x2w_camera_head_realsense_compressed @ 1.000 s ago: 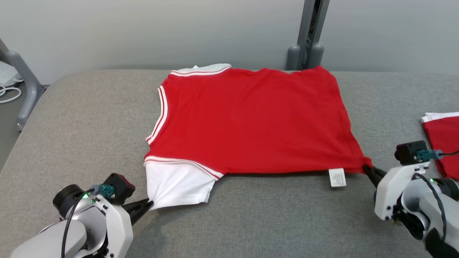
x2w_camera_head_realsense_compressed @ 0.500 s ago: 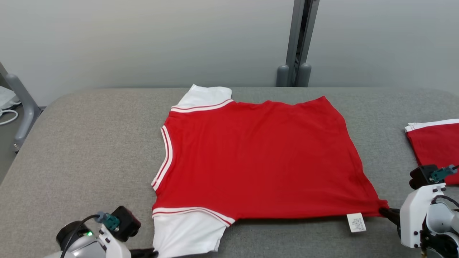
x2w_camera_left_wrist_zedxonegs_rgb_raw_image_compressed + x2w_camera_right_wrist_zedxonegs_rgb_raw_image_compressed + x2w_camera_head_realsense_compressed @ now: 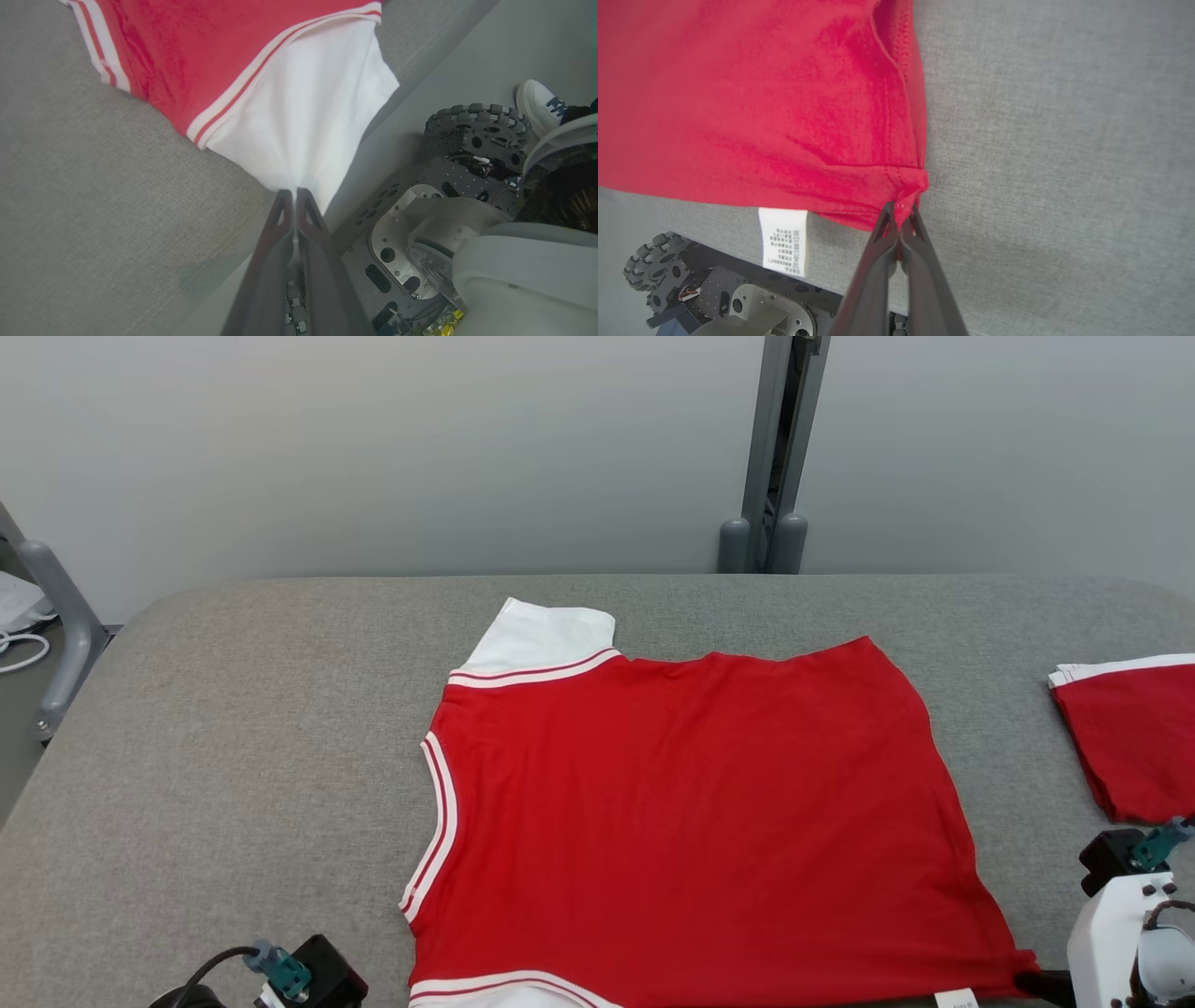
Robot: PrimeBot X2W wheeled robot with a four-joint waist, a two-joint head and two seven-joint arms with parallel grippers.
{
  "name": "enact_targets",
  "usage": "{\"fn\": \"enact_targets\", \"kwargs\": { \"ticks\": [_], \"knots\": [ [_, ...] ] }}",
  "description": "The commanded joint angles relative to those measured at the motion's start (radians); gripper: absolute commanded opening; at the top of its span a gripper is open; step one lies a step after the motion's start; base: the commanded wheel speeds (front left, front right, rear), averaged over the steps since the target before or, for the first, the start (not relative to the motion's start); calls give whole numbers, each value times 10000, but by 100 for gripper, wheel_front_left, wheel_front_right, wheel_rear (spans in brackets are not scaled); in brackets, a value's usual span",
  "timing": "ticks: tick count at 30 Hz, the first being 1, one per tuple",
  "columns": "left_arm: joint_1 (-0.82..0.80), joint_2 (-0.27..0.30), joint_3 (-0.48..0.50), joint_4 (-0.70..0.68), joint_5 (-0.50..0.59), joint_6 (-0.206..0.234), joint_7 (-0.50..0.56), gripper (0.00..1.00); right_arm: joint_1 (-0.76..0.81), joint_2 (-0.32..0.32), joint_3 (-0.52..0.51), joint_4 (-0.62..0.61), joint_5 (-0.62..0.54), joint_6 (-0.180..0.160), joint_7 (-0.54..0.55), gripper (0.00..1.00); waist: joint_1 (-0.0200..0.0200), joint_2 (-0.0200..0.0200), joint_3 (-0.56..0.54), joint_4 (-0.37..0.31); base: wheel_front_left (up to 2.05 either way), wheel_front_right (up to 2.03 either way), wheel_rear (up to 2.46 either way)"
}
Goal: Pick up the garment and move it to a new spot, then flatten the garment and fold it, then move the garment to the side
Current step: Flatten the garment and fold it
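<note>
Red fabric with white trim identifies the garment [image 3: 691, 821]. It lies spread open on the grey worktop [image 3: 233, 728], with its near edge reaching the side closest to you.

**Step in hand.** Treat this as the flattening stage: both arms draw the cloth taut toward the robot.
- The left pincer [image 3: 295, 193] is clenched on the tip of the near white sleeve [image 3: 303, 121].
- The right pincer [image 3: 901, 210] is clenched on the bunched hem corner [image 3: 908, 186], just beside the care label [image 3: 783, 240].
- In the left wrist view the gripped edge overhangs the worktop's near rim, above the robot's base.

**Next move.** Judge the pull to be near its limit. You probably need to carry the two gripped points further in over the worktop. Set them down level and let go only when no slack remains. Keep both arms evenly paced, or the hem skews. A second red item [image 3: 1130, 737] lies well apart at the right, so keep the right arm clear of it.

**Change from one second ago.**
- The head camera has shifted, so disregard the overall drop of the scene.
- The far sleeve [image 3: 546, 635] was barely visible at the worktop's far rim. It now lies fully open, with bare grey surface beyond it.
- The near sleeve and both arms sat well within the head view. They now sit at its bottom edge.
</note>
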State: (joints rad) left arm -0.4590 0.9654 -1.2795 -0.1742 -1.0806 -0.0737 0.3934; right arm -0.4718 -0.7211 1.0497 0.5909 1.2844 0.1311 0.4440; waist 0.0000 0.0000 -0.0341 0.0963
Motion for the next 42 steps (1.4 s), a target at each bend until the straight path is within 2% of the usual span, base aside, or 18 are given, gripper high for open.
{"fn": "enact_targets", "kwargs": {
  "ticks": [1,12,19,25,34,42],
  "knots": [
    [109,85,10,-120,-116,83,13,0,160,-116,-69,-58,27,-9,93,0,0,0,13,-3,0,0,0],
    [-418,108,548,-604,32,513,-326,0,-291,-6,-1147,-806,-741,-9,-872,0,0,0,250,-119,0,0,0],
    [-962,-54,1149,-401,189,574,-913,0,-628,165,-1923,-1039,-1195,-9,-1209,0,0,0,546,-185,0,0,0],
    [-1225,-440,1749,188,-158,874,-1559,0,-892,627,-2443,-694,-1788,-9,-1392,0,0,0,862,-212,0,0,0],
    [-1330,-1196,2238,1469,-1007,1372,-1699,0,-1259,1361,-2872,-152,-2518,-9,-1730,0,0,0,1349,-220,0,0,0],
    [-1759,-1937,2119,2886,-776,1130,-1703,0,-1584,1840,-3063,264,-3074,-9,-2263,0,0,0,1708,-243,0,0,0]
  ]
}}
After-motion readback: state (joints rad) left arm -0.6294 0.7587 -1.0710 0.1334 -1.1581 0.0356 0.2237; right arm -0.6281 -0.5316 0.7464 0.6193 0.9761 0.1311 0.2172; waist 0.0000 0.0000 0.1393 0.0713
